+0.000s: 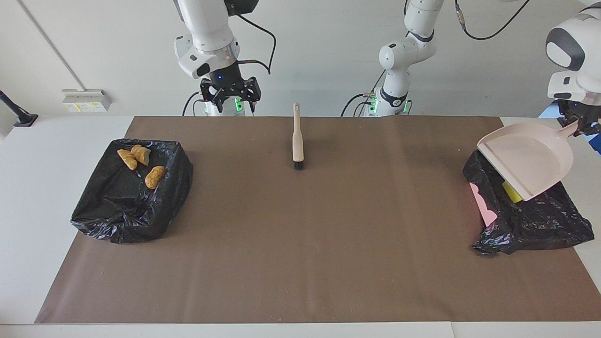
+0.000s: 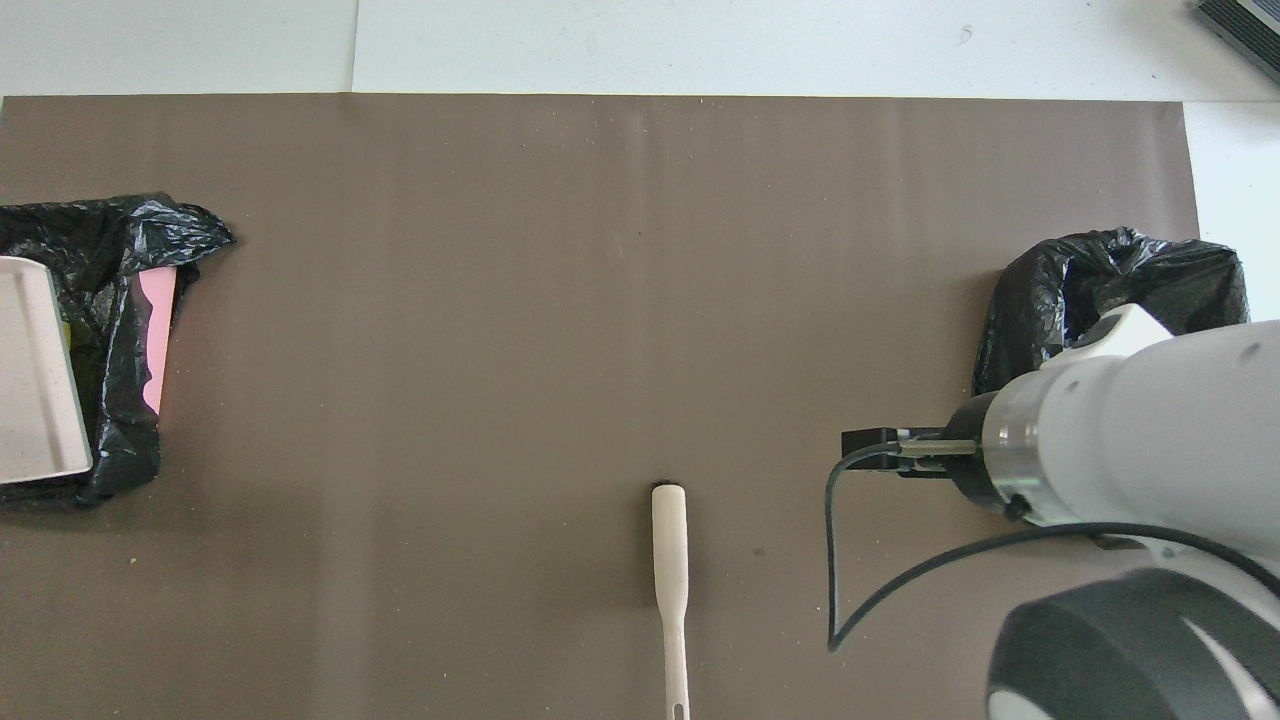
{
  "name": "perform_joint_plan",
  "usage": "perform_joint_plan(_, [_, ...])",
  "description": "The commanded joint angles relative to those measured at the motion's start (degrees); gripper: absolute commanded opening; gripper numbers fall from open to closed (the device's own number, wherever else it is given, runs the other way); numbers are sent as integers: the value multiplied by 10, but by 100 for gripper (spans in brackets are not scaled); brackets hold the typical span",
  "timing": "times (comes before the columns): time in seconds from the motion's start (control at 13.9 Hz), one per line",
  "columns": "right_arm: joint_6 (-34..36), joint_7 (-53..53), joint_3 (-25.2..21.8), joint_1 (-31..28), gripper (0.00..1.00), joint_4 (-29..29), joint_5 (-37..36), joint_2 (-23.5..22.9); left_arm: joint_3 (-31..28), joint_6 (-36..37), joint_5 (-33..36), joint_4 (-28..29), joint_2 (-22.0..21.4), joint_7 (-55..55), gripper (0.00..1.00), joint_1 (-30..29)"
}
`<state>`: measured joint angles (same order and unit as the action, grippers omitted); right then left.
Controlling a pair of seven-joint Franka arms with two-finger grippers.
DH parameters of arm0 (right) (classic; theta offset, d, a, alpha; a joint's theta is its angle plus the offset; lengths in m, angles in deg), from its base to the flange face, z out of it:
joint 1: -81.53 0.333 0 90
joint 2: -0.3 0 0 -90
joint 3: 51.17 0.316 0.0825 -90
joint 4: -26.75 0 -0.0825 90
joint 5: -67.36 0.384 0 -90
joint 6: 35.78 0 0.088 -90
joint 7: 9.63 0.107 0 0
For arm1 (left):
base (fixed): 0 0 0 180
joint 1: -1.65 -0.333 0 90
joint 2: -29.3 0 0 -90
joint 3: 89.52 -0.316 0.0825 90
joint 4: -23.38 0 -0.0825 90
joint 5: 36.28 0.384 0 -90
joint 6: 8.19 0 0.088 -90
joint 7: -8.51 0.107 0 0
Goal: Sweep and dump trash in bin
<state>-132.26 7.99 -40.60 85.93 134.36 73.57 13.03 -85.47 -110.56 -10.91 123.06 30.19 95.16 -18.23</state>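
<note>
My left gripper [image 1: 581,125] is shut on the handle of a pale pink dustpan [image 1: 528,159]. It holds the pan tilted, lip down, over a black-bag-lined bin [image 1: 530,220] at the left arm's end of the table. A yellow foam wedge [image 1: 512,192] shows in the bin under the pan's lip. The pan [image 2: 30,370] and this bin [image 2: 110,300] also show in the overhead view. My right gripper [image 1: 230,94] is open and empty, up in the air over the brown mat. A second black-bag bin [image 1: 131,197] at the right arm's end holds three orange-brown bread-like pieces [image 1: 141,162].
A beige brush [image 1: 297,141] with black bristles lies on the brown mat [image 1: 300,244], mid-table near the robots, handle toward them; it also shows in the overhead view [image 2: 670,570]. In that view my right arm covers part of the second bin [image 2: 1110,290].
</note>
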Motion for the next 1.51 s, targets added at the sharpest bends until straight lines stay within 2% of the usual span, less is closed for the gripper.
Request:
perform_joint_plan(0.0, [21, -77, -49, 7, 100, -45, -49, -11, -7, -24, -79, 85, -57, -67, 0, 18])
perform_joint_plan(0.14, [32, -119, -80, 5, 100, -77, -66, -32, -8, -44, -95, 143, -83, -144, 0, 68])
perform_joint_plan(0.29, [67, -141, -105, -3, 100, -141, -67, -74, -8, -46, -101, 168, -78, -287, 0, 137])
perform_joint_plan(0.43, [85, -152, -136, -5, 100, -186, -67, -104, -8, -82, -106, 187, -60, -422, 0, 207])
perform_joint_plan(0.65, [84, -173, -156, -17, 100, -182, -54, -100, -8, -124, -125, 184, -1, -619, 0, 308])
perform_joint_plan(0.72, [81, -174, -155, -23, 100, -184, -55, -102, -8, -158, -129, 182, 21, -709, 0, 343])
perform_joint_plan(0.86, [90, -174, -152, -23, 100, -187, -57, -94, -8, -181, -150, 148, 63, -837, 0, 393])
perform_joint_plan(1.01, [118, -175, -157, -23, 100, -187, -61, -90, -9, -175, -207, 74, 117, -898, 0, 442])
perform_joint_plan(1.15, [112, -172, -151, -23, 100, -186, -55, -82, -9, -169, -224, 12, 152, -992, 0, 475])
perform_joint_plan(1.3, [111, -174, -149, -23, 100, -186, -55, -82, -10, -153, -245, -34, 180, -1031, 0, 512])
perform_joint_plan(1.44, [112, -169, -150, -18, 100, -187, -55, -82, -9, -115, -251, -122, 224, -1075, 0, 524])
